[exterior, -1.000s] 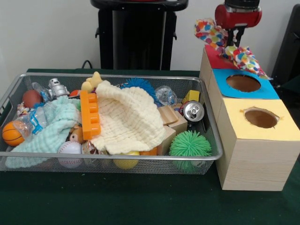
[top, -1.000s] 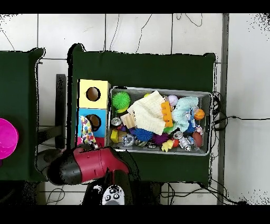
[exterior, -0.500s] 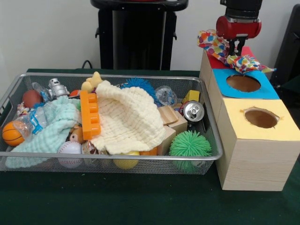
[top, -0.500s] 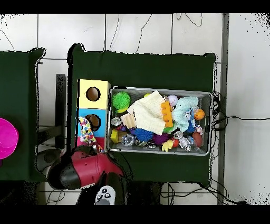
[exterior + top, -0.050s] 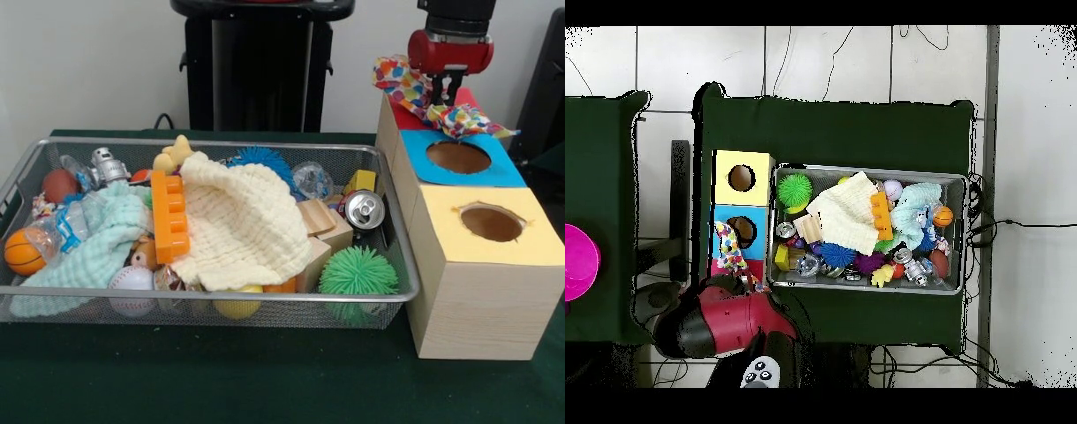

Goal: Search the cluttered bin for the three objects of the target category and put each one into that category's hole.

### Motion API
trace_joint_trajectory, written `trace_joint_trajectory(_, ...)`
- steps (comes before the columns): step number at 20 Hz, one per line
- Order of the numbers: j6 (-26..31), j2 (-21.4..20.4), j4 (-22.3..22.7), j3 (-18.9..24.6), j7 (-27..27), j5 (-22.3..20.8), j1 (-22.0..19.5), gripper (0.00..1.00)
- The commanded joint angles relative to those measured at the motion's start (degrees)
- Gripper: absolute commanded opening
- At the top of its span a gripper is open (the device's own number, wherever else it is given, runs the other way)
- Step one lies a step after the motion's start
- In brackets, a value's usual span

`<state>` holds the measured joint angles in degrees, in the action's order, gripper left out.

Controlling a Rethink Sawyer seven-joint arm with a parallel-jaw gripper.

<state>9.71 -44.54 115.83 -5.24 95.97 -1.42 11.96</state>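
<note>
Now, held thing: a multicoloured polka-dot cloth strip (image 5: 424, 93), bunched and draped, hangs from the red and black gripper (image 5: 444, 87) above the far end of the row of wooden boxes.
Fingers: closed on the middle of the cloth; one end trails toward the bin side, the other flops down onto the blue-topped box (image 5: 494, 170).
Key relation: the red-topped box (image 5: 403, 113) lies directly under the gripper, its hole hidden by the cloth, so I cannot tell how well the two line up.
Long axis: the cloth runs across the boxes, wider than any hole; by my judgement it needs lowering middle-first.
Other holes: the blue box's hole and the yellow-topped box (image 5: 530, 234) sit nearer the camera, both unobstructed.
Bin: the wire mesh bin (image 5: 221, 305) on the green surface (image 5: 177, 375) stays full of clutter, well apart from the gripper.
</note>
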Motion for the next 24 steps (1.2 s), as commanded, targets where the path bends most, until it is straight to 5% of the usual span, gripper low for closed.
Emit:
trace_joint_trajectory(1, -2.33, 10.09, 2.42, 2.72, 16.23, 5.88, -0.79, 0.00)
trace_joint_trajectory(24, 1.15, 8.75, 4.38, 2.94, 16.81, 14.60, 1.51, 0.00)
